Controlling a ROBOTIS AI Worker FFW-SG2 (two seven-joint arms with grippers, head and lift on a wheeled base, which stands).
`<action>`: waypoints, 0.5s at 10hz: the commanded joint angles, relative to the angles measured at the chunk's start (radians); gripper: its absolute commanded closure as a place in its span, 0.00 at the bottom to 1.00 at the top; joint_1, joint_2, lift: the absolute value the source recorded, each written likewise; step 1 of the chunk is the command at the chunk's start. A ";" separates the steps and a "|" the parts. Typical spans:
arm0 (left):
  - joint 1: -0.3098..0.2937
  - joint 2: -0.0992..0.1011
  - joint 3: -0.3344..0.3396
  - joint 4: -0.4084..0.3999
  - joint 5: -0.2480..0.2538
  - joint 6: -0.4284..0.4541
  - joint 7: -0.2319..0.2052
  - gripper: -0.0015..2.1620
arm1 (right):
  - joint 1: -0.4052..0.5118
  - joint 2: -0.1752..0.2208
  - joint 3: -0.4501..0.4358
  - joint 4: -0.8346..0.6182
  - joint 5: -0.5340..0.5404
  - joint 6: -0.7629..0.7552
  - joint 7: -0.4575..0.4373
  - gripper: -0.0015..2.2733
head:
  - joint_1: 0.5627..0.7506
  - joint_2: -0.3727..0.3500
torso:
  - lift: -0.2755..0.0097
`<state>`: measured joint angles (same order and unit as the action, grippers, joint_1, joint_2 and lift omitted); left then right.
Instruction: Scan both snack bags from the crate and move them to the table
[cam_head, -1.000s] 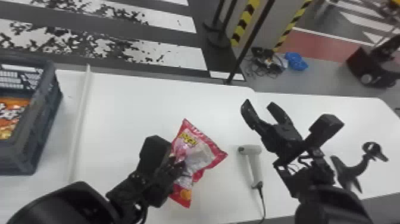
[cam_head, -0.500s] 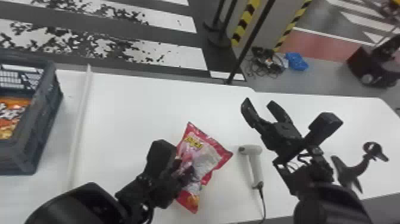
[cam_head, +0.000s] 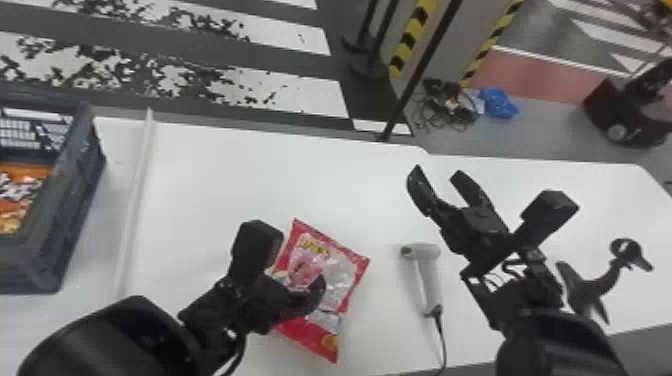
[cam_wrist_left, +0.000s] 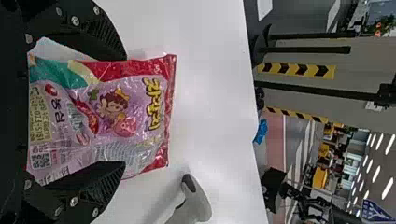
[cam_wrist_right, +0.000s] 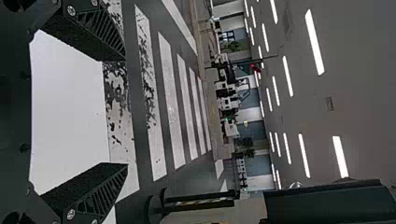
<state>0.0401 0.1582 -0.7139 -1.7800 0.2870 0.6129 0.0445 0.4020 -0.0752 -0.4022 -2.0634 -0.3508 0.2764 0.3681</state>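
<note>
Ceiling lamps: white glare;
Table: bright; soft shadow by scanner;
Snack bag: glossy glints;
Crate, head view's nine o'clock: dim

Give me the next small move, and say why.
I'd ease the left gripper straight back off the snack bag: its fingers look spread wide around the bag, which seems to rest on the table beside the scanner, so lifting now probably wouldn't carry it.

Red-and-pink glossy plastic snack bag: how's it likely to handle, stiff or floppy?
The red-and-pink glossy plastic snack bag is probably floppy, judging by its creased thin film. Its shiny surface may be slippery. The pillow-like shape suggests it's light for its size, though its fill can't be told.
</note>
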 joint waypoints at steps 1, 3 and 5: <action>0.010 0.012 0.047 -0.055 -0.003 0.000 0.003 0.02 | 0.011 0.000 -0.003 -0.003 -0.002 -0.007 0.000 0.05 | 0.70 0.03 | 0.66; 0.035 0.052 0.131 -0.136 -0.011 0.003 0.015 0.03 | 0.024 0.002 -0.003 -0.003 -0.002 -0.016 0.002 0.05 | 0.70 0.03 | 0.66; 0.080 0.100 0.246 -0.217 -0.008 -0.025 0.031 0.03 | 0.038 0.005 0.011 -0.003 0.001 -0.035 0.002 0.05 | 0.70 0.03 | 0.66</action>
<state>0.1081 0.2466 -0.4996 -1.9758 0.2774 0.5993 0.0776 0.4365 -0.0722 -0.3955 -2.0663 -0.3513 0.2481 0.3697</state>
